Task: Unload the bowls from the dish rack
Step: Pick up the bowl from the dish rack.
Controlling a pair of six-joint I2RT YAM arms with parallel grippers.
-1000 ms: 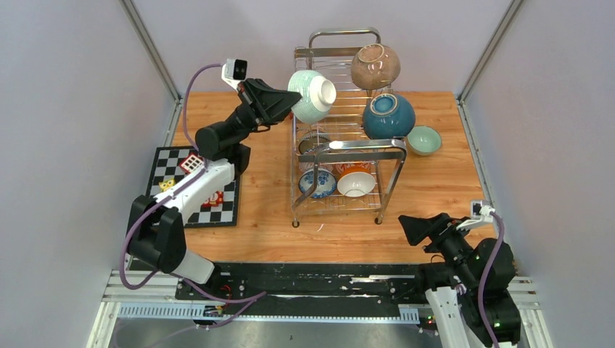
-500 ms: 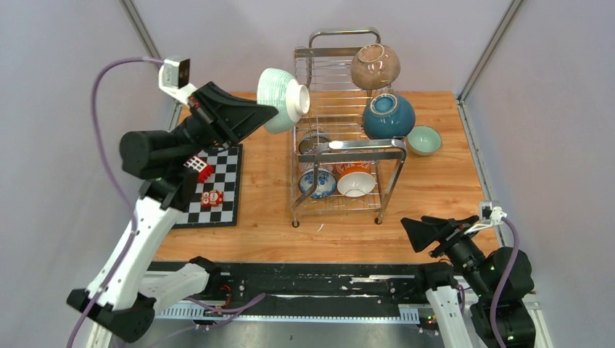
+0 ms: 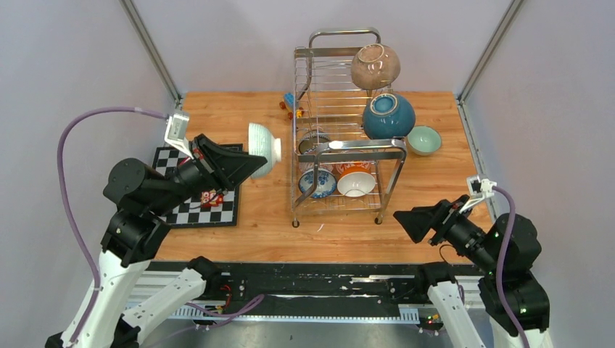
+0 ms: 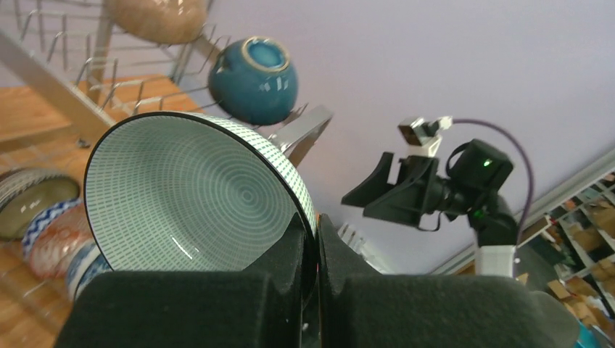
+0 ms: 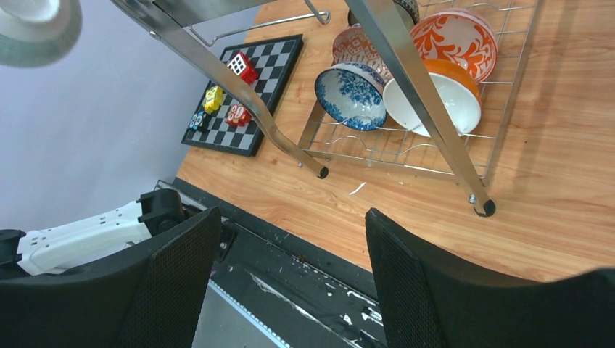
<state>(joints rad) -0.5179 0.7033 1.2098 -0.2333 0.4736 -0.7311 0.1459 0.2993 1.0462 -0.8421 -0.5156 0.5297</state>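
My left gripper is shut on the rim of a mint green bowl and holds it in the air left of the dish rack. In the left wrist view the bowl's ringed inside faces the camera, its rim pinched between my fingers. On the rack's upper tier sit a speckled brown bowl and a dark teal bowl. On the lower tier lie a blue-white bowl, an orange-white bowl and red patterned bowls. My right gripper is open and empty near the front right.
A small mint bowl stands on the table right of the rack. A chequered board with small toy blocks lies at the left, under my left arm. A small blue toy with orange wheels lies behind the rack's left side.
My left arm has carried the mint green bowl left and toward the front. My right gripper has shifted slightly toward the rack.
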